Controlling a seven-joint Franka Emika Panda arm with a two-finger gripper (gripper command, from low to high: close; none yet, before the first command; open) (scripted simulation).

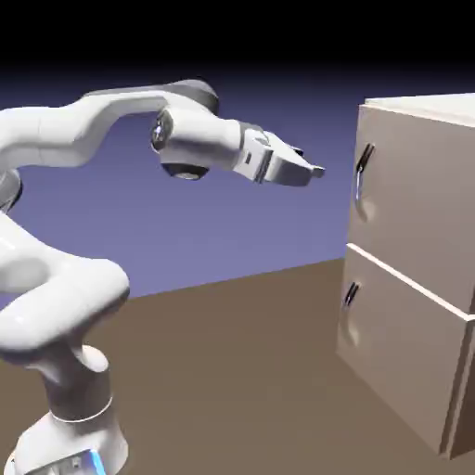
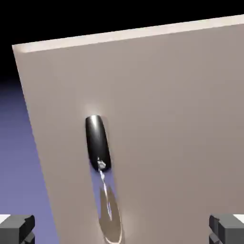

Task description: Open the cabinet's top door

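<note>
The beige cabinet point(image 1: 417, 306) stands at the exterior view's right with two stacked doors. Its top door point(image 1: 417, 199) is flush with the cabinet front, and a dark curved handle point(image 1: 363, 172) sits near its left edge. My gripper point(image 1: 314, 172) points at that handle from the left, a short gap away, touching nothing. In the hand view the top door point(image 2: 167, 119) fills most of the picture and its dark-and-silver handle point(image 2: 99, 147) runs down left of centre. Both grey fingertips point(image 2: 16, 228) stand far apart at the bottom corners, open with nothing between them.
The lower door point(image 1: 399, 353) carries a shorter dark handle point(image 1: 351, 295). The brown floor point(image 1: 232, 371) stretches between the robot's base and the cabinet. The white arm point(image 1: 56, 297) rises at the lower left.
</note>
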